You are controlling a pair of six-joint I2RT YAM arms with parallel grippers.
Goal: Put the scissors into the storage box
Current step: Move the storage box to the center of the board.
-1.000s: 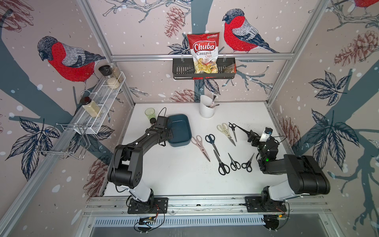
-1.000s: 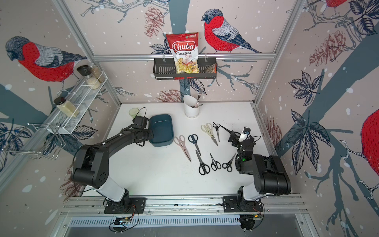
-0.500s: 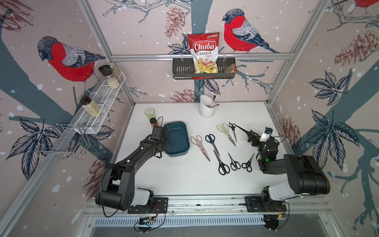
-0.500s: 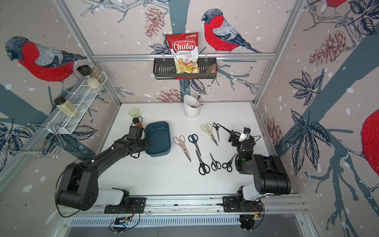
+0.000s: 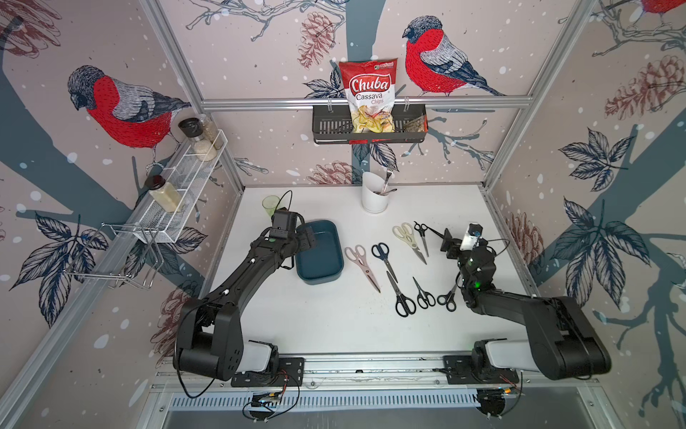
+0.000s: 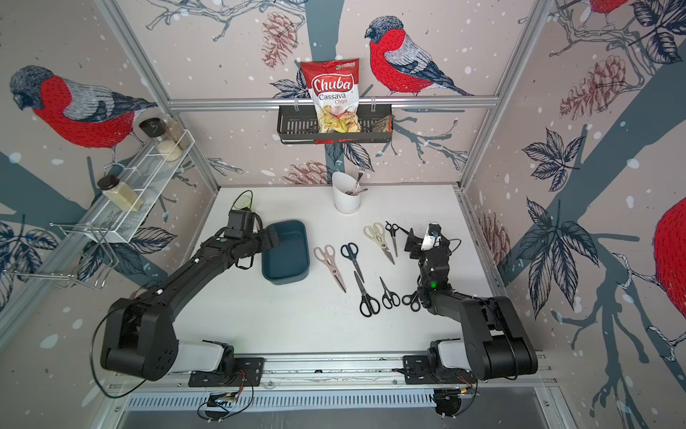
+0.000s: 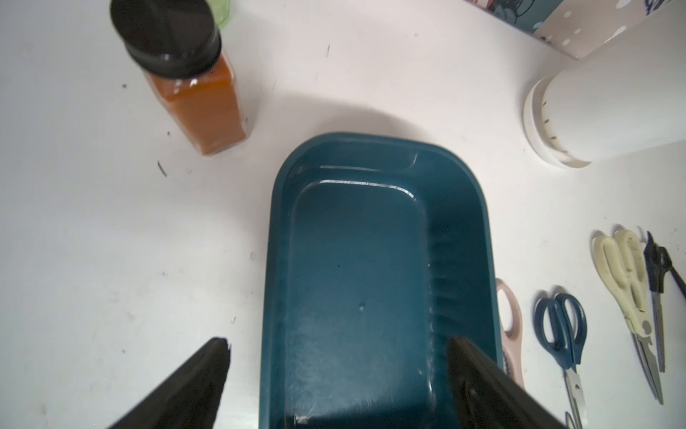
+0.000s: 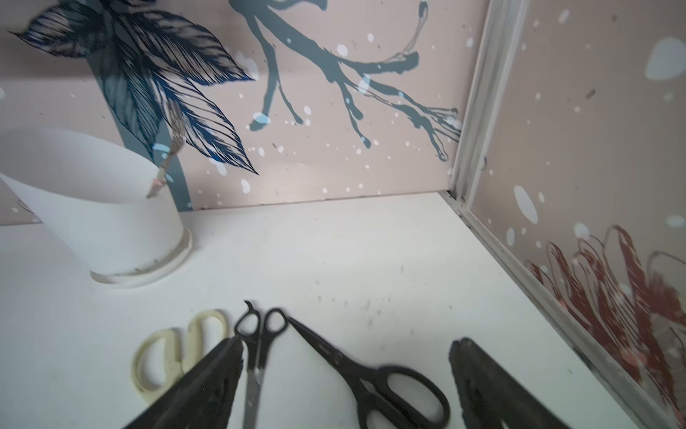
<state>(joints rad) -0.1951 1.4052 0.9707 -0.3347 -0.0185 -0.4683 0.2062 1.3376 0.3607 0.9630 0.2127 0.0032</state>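
Note:
The storage box (image 5: 320,260) (image 6: 286,260), a dark teal tub, lies left of centre with nothing inside it (image 7: 356,260). My left gripper (image 5: 310,237) (image 7: 337,340) is open above the box, clear of its wall. Several scissors lie to the right: pink-handled (image 5: 362,265), cream-handled (image 5: 408,241) (image 8: 174,353), and black ones such as a large pair (image 5: 399,297). My right gripper (image 5: 447,241) (image 8: 349,341) hangs open over a black pair (image 8: 371,375) near the right wall, apart from it.
A white cutlery cup (image 5: 375,195) with a fork stands at the back. A green cup (image 5: 270,205) and an orange spice jar (image 7: 193,85) stand behind the box. A wire rack (image 5: 178,193) lines the left wall; a black basket (image 5: 369,128) holds a chips bag.
The left gripper, shut on the box's wall, drew the box toward the front and has now opened. The right gripper has risen a little and shifted.

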